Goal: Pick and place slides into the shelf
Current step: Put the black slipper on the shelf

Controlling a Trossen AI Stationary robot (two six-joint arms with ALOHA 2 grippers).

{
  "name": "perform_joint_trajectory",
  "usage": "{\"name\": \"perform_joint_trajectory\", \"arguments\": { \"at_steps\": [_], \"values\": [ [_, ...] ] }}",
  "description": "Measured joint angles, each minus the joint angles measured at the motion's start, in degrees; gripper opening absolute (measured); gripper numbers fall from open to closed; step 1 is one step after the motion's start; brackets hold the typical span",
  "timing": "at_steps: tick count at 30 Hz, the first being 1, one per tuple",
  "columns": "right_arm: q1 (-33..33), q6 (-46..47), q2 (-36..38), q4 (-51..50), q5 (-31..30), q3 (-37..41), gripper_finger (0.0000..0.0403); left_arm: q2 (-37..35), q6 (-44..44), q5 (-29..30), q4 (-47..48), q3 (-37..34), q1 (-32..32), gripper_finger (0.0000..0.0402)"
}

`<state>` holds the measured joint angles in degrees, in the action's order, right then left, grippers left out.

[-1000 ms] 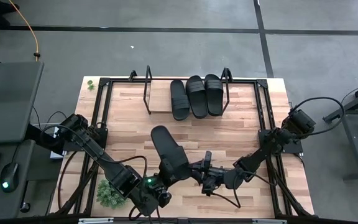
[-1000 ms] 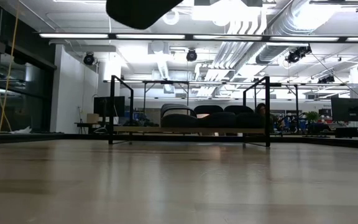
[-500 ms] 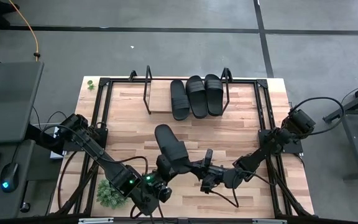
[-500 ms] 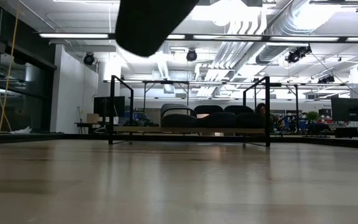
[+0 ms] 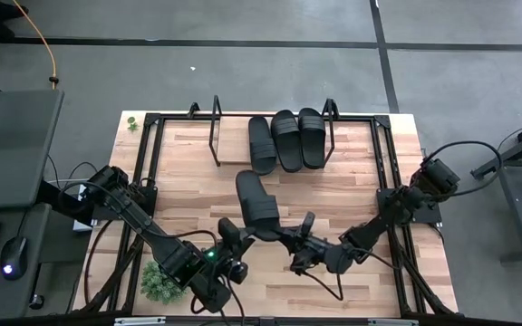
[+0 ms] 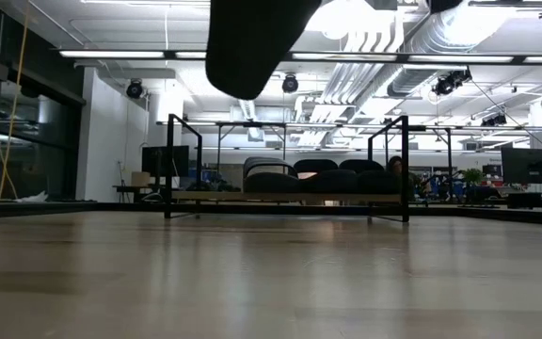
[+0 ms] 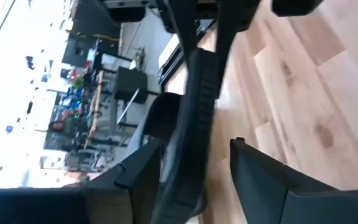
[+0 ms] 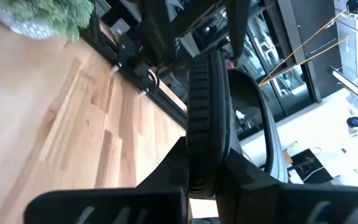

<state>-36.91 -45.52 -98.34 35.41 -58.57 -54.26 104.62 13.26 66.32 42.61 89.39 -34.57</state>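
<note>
One black slide [image 5: 257,206] hangs above the middle of the desk [image 5: 188,181], heel pointing toward the far side, short of the shelf [image 5: 229,145]. The right gripper [image 5: 290,243] has it by the near end: in the right wrist view the jaws are clamped on the ribbed edge of the sole [image 8: 205,118], one finger on each side. The left gripper [image 5: 228,237] sits just left of that same near end. In the left wrist view its jaws stand apart, with the slide's edge [image 7: 194,106] running between them and a gap on both sides, so it seems to have no grip on it, though the view there is cramped. In the low view the slide [image 6: 252,38] shows as a dark shape high above the desk surface [image 6: 271,273], clear of the wood.

Three more slides [image 5: 285,139] lie side by side on the right part of the shelf, toes toward the far side, the leftmost set a little nearer than the other two. The left end of the shelf board is bare wood between the black wire frames. A small green plant [image 5: 159,282] sits at the near left of the desk, beside the left arm.
</note>
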Motion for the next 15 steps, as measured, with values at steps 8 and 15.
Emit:
{"name": "perform_joint_trajectory", "arguments": {
  "at_steps": [8, 15],
  "values": [
    [3.99, 0.08, 0.05, -3.40, -1.11, 0.00, 0.0015, -3.36, -9.32, 2.53, 6.52, -0.05, -0.07, 0.0184],
    [7.13, 0.45, 0.06, -8.06, -1.37, 0.00, 0.0014, -9.04, -21.50, 2.46, 12.12, -0.03, -0.03, 0.0168]
  ]
}}
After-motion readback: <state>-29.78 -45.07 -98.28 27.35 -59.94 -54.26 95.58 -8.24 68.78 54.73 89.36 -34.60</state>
